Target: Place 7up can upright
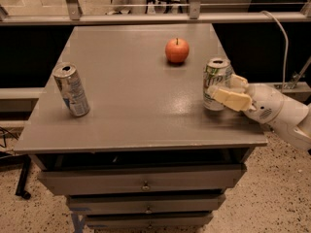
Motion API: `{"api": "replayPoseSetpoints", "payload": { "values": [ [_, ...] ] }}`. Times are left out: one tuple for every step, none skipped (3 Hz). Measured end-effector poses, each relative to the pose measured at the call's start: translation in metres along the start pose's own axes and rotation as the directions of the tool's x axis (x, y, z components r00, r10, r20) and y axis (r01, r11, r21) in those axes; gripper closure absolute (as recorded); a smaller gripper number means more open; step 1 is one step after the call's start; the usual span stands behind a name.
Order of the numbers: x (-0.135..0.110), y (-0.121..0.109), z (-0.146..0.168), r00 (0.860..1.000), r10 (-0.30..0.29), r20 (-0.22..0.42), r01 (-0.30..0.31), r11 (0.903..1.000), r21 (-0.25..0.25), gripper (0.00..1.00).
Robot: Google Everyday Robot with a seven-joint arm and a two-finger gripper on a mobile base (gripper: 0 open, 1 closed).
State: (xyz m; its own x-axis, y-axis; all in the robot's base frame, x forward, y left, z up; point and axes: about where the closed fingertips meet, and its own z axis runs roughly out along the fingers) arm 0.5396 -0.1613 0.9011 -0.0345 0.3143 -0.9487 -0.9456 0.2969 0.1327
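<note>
The 7up can (215, 76), silvery-white with green lettering, stands upright on the grey table (136, 96) near its right edge, its base on the surface. My gripper (221, 87) reaches in from the right with the white arm (279, 113) behind it. Its fingers sit on either side of the can. The near cream finger (229, 99) presses on the can's lower front and the far finger (238, 81) shows behind the can's right side. The gripper is shut on the can.
A red apple (177, 50) sits behind and left of the can. A slimmer silver can with blue markings (72, 90) stands slightly tilted at the table's left. Drawers (146, 183) lie under the tabletop. A metal rail (146, 17) runs behind.
</note>
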Motion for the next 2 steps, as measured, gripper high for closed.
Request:
{"api": "replayPoseSetpoints", "payload": {
  "values": [
    [0.0049,-0.0012,-0.0088,1.000,-0.021,0.014,0.021,0.9988,-0.044,1.00],
    [0.0051,-0.0023,-0.0177,0.999,-0.038,0.009,0.038,0.9965,-0.074,1.00]
  ]
}}
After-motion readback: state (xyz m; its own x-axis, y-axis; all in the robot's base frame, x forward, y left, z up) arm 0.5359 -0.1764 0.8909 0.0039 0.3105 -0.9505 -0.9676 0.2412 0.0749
